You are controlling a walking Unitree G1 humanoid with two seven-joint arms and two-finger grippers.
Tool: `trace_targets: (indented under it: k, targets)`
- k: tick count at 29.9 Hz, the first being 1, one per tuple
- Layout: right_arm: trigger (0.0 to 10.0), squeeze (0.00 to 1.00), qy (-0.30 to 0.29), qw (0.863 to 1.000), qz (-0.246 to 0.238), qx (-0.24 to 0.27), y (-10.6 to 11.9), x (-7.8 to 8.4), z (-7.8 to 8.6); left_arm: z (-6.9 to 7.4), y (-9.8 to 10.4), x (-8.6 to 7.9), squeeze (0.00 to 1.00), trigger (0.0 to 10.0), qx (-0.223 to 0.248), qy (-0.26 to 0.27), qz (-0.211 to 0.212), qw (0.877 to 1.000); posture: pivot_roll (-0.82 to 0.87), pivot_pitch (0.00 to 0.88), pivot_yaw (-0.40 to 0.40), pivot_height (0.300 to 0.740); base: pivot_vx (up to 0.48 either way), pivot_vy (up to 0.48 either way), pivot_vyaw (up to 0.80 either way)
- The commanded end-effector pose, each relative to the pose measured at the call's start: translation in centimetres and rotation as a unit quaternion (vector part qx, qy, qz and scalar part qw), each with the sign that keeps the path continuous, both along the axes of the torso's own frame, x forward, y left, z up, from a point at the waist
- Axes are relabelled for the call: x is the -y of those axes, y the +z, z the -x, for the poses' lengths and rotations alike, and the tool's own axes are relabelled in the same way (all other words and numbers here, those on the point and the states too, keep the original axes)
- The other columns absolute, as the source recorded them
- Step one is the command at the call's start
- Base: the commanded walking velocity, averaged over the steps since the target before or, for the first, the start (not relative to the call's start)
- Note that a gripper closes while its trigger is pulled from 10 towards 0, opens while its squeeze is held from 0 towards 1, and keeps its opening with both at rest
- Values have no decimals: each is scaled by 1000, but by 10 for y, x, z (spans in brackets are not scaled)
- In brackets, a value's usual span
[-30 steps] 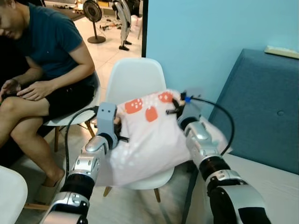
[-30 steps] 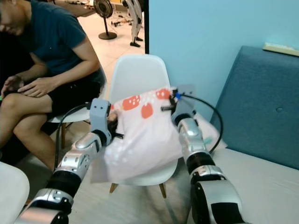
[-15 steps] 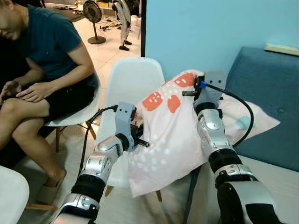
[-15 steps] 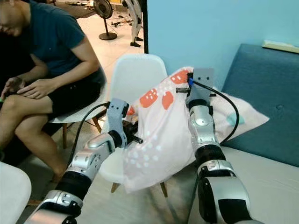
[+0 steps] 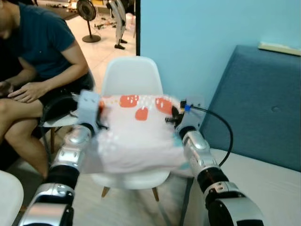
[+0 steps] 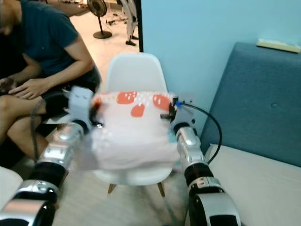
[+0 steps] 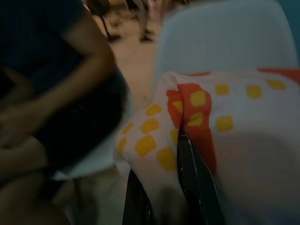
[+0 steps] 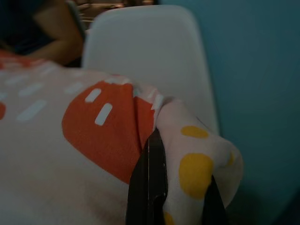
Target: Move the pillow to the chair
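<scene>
A white pillow (image 5: 134, 134) with orange and yellow patches is held spread between two robot grippers, directly above the seat of a white chair (image 5: 133, 82). The left gripper (image 7: 180, 154) pinches the pillow's left corner, its black fingers closed on a fold of cloth. The right gripper (image 8: 157, 173) is likewise closed on the right corner. The head views are blurred, so whether the pillow's underside touches the seat cannot be told.

The carrying seems nearly finished: the pillow is lined up over the chair. What appears left is lowering it onto the seat and letting go at both corners.

A seated person (image 5: 35, 52) in a dark blue shirt is just left of the chair, close to the left arm. A blue sofa (image 5: 256, 108) stands to the right, against a light blue wall (image 5: 197, 37). A fan (image 5: 87, 12) stands far behind on the floor.
</scene>
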State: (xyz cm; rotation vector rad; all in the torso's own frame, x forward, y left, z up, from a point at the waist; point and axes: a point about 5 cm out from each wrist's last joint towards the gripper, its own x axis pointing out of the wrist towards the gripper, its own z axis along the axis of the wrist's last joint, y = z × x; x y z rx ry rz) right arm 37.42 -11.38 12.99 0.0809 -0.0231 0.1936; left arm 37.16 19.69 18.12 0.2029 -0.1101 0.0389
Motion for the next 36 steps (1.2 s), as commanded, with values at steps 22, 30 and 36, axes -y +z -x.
trace_targets:
  k: [22,30,36]
  targets:
    - [10000,0,27,990,91,100,14,-7,6,11,-40,45,0,10000,7,-17,-15,1000,0,113,-61,740,0,0,0]
    - [10000,0,57,986,95,-123,-94,-10,59,51,-133,17,0,10000,-210,36,-37,976,1,116,-53,740,0,0,0]
    - [10000,0,32,988,29,-148,-99,-3,61,62,-137,14,0,10000,-203,51,19,978,-11,120,-50,740,0,0,0]
